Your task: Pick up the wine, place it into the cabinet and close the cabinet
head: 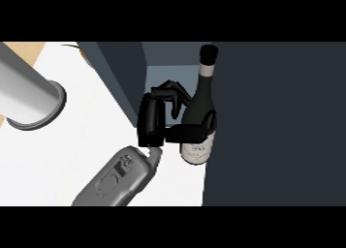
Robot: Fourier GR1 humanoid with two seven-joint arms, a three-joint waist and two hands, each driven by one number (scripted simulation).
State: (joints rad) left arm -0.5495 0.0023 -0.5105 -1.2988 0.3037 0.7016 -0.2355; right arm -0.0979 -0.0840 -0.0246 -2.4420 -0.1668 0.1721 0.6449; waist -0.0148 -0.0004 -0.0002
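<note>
The wine bottle (pixel 202 92) is dark green with a black cap and a pale label low on its body. It stands tilted at the opening of the dark blue cabinet (pixel 121 68), close against the cabinet's wide dark door panel (pixel 283 126). My left hand (pixel 152 121) comes up from the lower middle on its grey forearm. It is shut on the bottle, thumb wrapped across the lower body just above the label and fingers curled at the bottle's left side. The right hand does not show.
A thick grey cylinder stands in the upper left corner on the white counter (pixel 75 145). A strip of wooden floor (pixel 22 48) lies past the counter's left edge. A small bit of a plant (pixel 73 47) peeks out beside the cabinet.
</note>
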